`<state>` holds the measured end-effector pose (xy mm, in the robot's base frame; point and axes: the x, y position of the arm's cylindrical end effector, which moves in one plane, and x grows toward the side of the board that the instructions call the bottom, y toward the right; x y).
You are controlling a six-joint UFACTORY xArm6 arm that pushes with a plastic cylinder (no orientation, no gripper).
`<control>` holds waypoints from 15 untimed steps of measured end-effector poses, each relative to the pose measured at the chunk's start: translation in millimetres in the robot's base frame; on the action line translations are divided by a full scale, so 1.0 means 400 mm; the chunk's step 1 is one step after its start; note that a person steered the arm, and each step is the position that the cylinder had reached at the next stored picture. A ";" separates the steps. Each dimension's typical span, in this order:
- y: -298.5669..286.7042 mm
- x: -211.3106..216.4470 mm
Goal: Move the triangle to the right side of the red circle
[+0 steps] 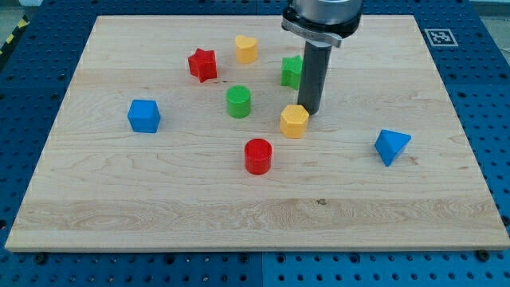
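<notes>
**Wood desk, 8 blocks, tip mid-board**

Wooden desk point(119, 199) carries 8 blocks. Count: 2 blue, 2 red, 2 yellow/orange, 2 green... correction, green is 2, so 8 total.

- Blue: 1 triangle point(391, 146), 1 cube point(144, 115)
- Red: 1 circle point(258, 155), 1 star point(203, 64)
- Yellow: 1 hexagon point(294, 121), 1 heart point(246, 49)
- Green: 1 circle point(238, 102), 1 more green block point(291, 71), shape unclear, partly behind the rod

No jaws on this rig, just the rod, so no open/closed state to give. My tip point(309, 111) sits just beside the yellow hexagon, at its upper right; contact can't be confirmed.

Blue triangle is already on the view's right of the red circle, well apart from it, slightly higher, near the desk's right edge but fully on the wood.

Open room: bare wood between red circle and triangle. The whole bottom strip and the right upper corner are bare. Blue cube sits alone on the left. All blocks are clear of the edges.
</notes>
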<state>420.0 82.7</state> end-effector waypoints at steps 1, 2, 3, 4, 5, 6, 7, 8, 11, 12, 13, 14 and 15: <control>0.126 0.006; 0.255 0.038; 0.332 0.091; 0.337 0.149; 0.299 0.161; 0.244 0.196; 0.229 0.227; 0.235 0.268; 0.312 0.308; 0.222 0.305; 0.129 0.273; 0.077 0.230; 0.075 0.223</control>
<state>509.1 112.7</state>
